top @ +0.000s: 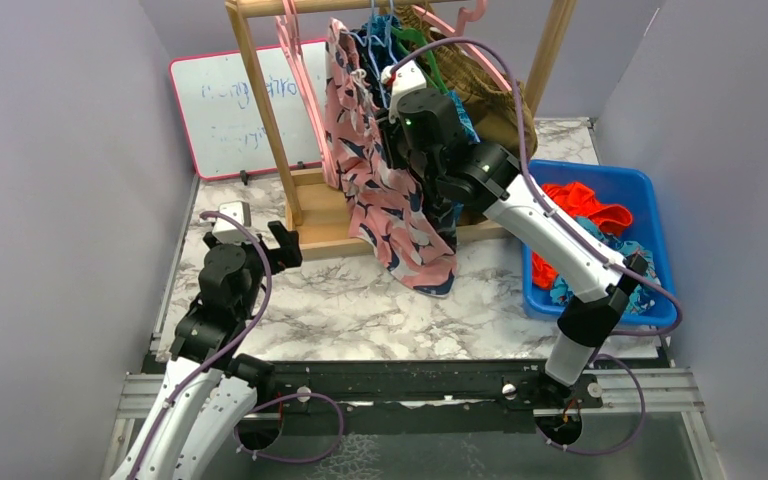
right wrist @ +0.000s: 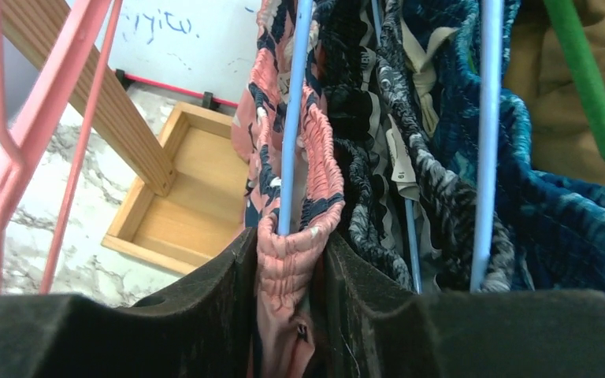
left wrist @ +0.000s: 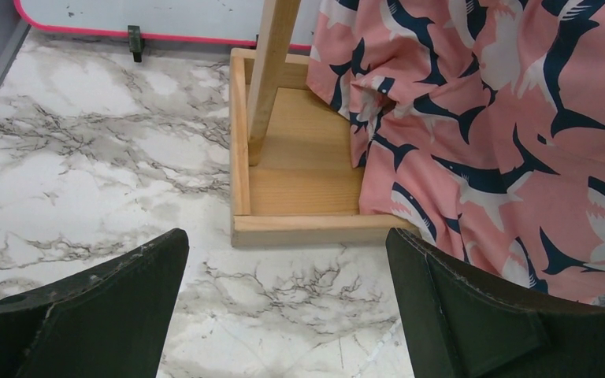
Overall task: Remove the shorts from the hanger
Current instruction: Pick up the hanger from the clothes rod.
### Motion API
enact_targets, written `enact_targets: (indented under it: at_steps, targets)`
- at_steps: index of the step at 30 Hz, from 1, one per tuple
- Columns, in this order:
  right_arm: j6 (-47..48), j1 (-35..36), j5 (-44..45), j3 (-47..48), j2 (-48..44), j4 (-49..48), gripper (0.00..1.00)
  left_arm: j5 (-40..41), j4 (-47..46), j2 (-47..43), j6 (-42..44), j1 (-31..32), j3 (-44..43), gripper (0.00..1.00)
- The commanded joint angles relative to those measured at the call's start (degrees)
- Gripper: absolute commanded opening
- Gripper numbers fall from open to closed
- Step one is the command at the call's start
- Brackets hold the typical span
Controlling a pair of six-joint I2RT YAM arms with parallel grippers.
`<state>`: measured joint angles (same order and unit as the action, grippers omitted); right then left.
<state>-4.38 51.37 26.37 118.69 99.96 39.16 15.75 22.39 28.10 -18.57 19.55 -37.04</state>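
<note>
Pink-and-navy print shorts [top: 385,190] hang from a light blue hanger [right wrist: 291,118] on the wooden rack [top: 260,110]. Their hem drapes onto the marble table. My right gripper [top: 400,130] is raised at the rack and shut on the pink shorts' elastic waistband [right wrist: 287,272], beside the hanger wire. Black patterned shorts [right wrist: 362,134] and teal-blue patterned shorts [right wrist: 551,228] hang just to the right on another blue hanger. My left gripper [left wrist: 283,307] is open and empty, raised well over the table in front of the rack's base [left wrist: 299,181], with the pink shorts [left wrist: 520,142] at its right.
A blue bin [top: 640,190] at the right holds orange shorts [top: 585,205] and blue print shorts. Empty pink hangers [top: 300,70] hang at the rack's left. A pink hanger [right wrist: 591,87] carries a brown garment [top: 490,95]. A whiteboard [top: 230,110] leans on the back wall.
</note>
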Motion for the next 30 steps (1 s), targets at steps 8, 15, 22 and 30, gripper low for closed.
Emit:
enact_targets:
  at_steps: [8, 15, 22, 30]
  targets:
    - [1.48, 0.22, 2.52, -5.59, -3.34, -12.36, 0.08, -1.53, -1.18, 1.41, 0.46, -0.34, 0.4, 0.99]
    - [-1.35, 0.13, 0.32, -18.1, -10.15, -27.12, 0.01, -1.62, -1.2, 1.97, 0.64, -0.32, 0.39, 0.99]
    - [1.19, -0.74, -0.5, -27.63, -13.66, -48.52, 0.01, -1.36, -0.88, 2.07, 0.73, -0.3, 0.4, 0.99]
    - [1.22, -0.75, -3.58, -28.29, -14.44, -50.97, 0.01, -0.7, -0.78, 1.69, 0.65, -0.33, 0.42, 0.99]
